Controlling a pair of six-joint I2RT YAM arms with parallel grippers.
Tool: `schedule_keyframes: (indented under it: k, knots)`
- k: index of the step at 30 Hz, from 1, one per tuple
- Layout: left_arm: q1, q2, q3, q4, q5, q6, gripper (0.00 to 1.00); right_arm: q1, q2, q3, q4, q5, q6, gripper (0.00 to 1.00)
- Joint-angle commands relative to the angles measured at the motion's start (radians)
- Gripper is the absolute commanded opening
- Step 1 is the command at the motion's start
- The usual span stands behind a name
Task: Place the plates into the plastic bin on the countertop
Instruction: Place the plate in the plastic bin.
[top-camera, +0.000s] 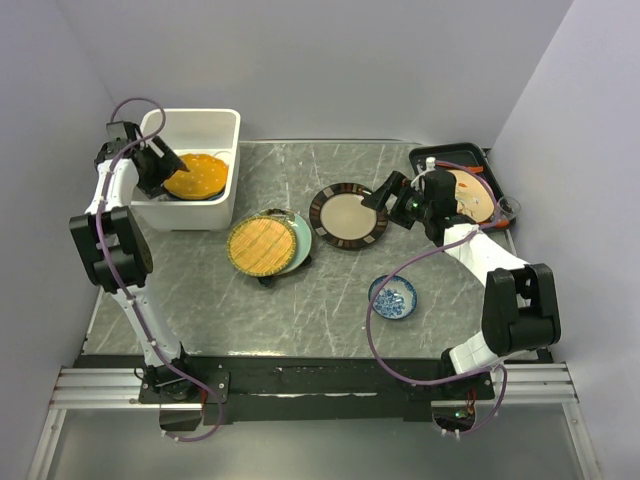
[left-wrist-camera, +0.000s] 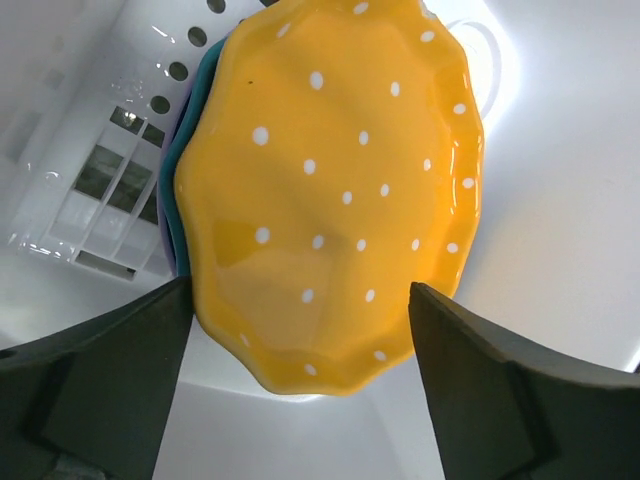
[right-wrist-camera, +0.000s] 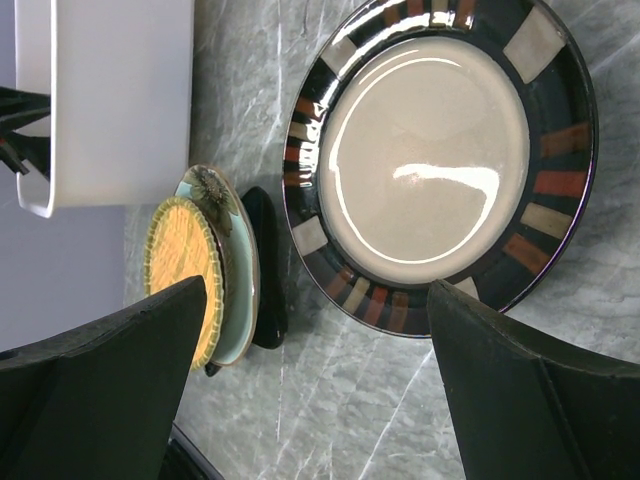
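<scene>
Arm bases sit at bottom of top view, left arm reaching up into plastic bin (top-camera: 190, 215) at back-left of countertop (top-camera: 300, 310). Left gripper (top-camera: 165, 165) hangs over the bin's left side, beside orange dotted plate (top-camera: 197, 175) lying inside. Mid-counter: yellow woven plate (top-camera: 261, 245) on top of pale green floral plate (top-camera: 300, 240), and dark brown plate (top-camera: 348, 215) just right of them. Right gripper (top-camera: 385, 195) hovers at the brown plate's right edge. Small blue-and-white dish (top-camera: 393, 297) sits nearer, and tan plate (top-camera: 470, 195) lies on black tray (top-camera: 450, 152) at far right; neither is task stuff.

Left wrist: left gripper (left-wrist-camera: 300, 300) has jaws spread wide, holding nothing. Orange dotted plate (left-wrist-camera: 330, 180) lies flat on a teal plate (left-wrist-camera: 185, 150) w/ a lavender rim (left-wrist-camera: 165, 215) peeking below, all against the slotted bin wall (left-wrist-camera: 80, 150).

Right wrist: right gripper (right-wrist-camera: 318, 290) is also agape, empty, above the near rim of dark brown plate (right-wrist-camera: 430, 160). Yellow woven plate (right-wrist-camera: 185, 260) and floral plate (right-wrist-camera: 235, 280) lie beyond, a dark item (right-wrist-camera: 265, 270) under them; can't tell what it is.

Handling, judged: plates look like glazed ceramic, so stiff, fairly heavy, slick, chip-prone. Brown one lies flat on counter, so pinch its raised striped rim at the near edge, one finger under, one on top. Expect it to sag from a one-sided grip; lift slowly, set down gently in bin.
</scene>
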Motion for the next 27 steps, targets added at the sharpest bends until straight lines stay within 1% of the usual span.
schedule_keyframes:
  k: [1, 6, 14, 18, 23, 27]
  knots:
    - [-0.003, -0.036, 0.051, 0.016, -0.043, 0.018, 0.94, -0.003, -0.006, 0.027, 0.002, -0.008, -0.03, 0.98]
    - [-0.006, -0.091, 0.028, 0.042, -0.095, 0.026, 0.99, -0.005, -0.006, 0.032, -0.007, -0.005, -0.038, 0.99]
    - [-0.014, -0.195, -0.006, 0.087, -0.142, 0.029, 0.99, -0.003, -0.008, 0.041, -0.019, 0.008, -0.047, 0.99]
    - [-0.018, -0.232, -0.006, 0.099, -0.119, 0.032, 0.99, -0.003, -0.008, 0.043, -0.033, 0.022, -0.057, 0.99]
    - [-0.027, -0.273, -0.007, 0.13, -0.015, 0.032, 0.99, -0.005, -0.003, 0.047, -0.039, 0.03, -0.057, 0.99]
    - [-0.043, -0.27, 0.031, 0.111, 0.058, 0.042, 0.99, -0.005, -0.002, 0.05, -0.047, 0.039, -0.06, 0.99]
